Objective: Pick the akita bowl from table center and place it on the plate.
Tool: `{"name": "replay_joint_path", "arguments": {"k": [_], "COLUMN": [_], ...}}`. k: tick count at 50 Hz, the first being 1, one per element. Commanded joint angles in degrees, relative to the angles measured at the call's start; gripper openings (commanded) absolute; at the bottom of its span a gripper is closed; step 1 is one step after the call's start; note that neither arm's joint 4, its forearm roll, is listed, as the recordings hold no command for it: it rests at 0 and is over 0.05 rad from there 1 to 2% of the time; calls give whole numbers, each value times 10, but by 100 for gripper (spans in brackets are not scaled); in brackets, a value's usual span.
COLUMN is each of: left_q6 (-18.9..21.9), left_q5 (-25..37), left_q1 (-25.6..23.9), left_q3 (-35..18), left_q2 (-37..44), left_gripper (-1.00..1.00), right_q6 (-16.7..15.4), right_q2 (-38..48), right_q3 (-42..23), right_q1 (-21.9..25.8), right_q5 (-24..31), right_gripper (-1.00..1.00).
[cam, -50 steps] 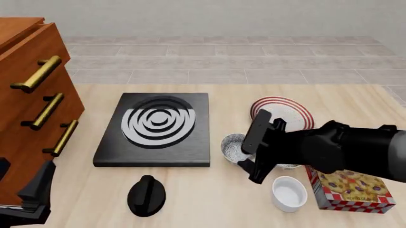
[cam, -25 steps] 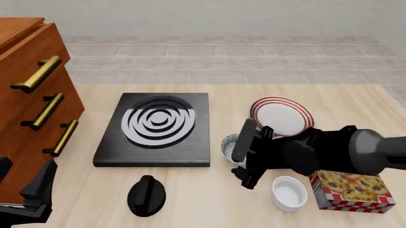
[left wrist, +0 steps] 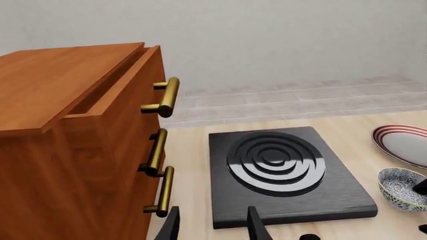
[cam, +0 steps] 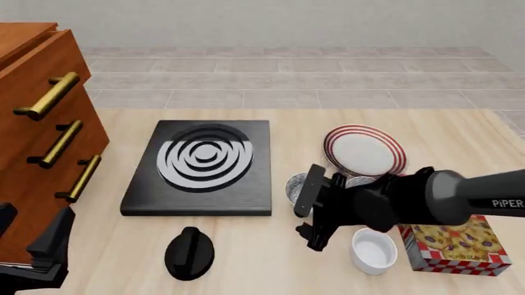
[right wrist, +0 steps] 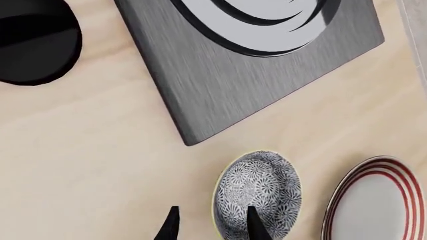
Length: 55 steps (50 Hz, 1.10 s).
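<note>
The akita bowl, small and grey-white speckled, sits on the table just right of the stove's front corner. My right gripper hangs open right over it. In the right wrist view one finger is above the bowl's inside and the other is outside its rim. The red-striped white plate lies just behind the bowl to the right. My left gripper is open at the table's near left, beside the cabinet, holding nothing.
A black stove plate lies left of the bowl, with a black knob-like object in front of it. A second speckled bowl peeks from behind my right arm. A plain white bowl and a cookie box stand at the near right. A wooden drawer cabinet fills the left.
My right arm has dropped lower and shifted left, bringing its gripper over the akita bowl. More of the plate now shows. The left arm has not moved.
</note>
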Motion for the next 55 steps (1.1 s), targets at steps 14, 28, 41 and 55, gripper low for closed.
{"name": "replay_joint_path", "arguments": {"k": [14,28,41,55], "left_q6": [1,1,1,2], "left_q5": [-4,-3,1,-2], "left_q1": [-2,-3,-7,-7], "left_q3": [0,0,0,0], "left_q2": [7,6,3,6], "left_gripper": [100,100,100,100], "right_q6": [-7,-21,-10,-8], "right_q2": [47,25,-16,-47], "right_q3": [-1,0,-17,-27], "right_q1": [-16,-7,15,7], "right_q5": [-33,-31,5,16], "right_gripper": [100,-100,-100,-100]}}
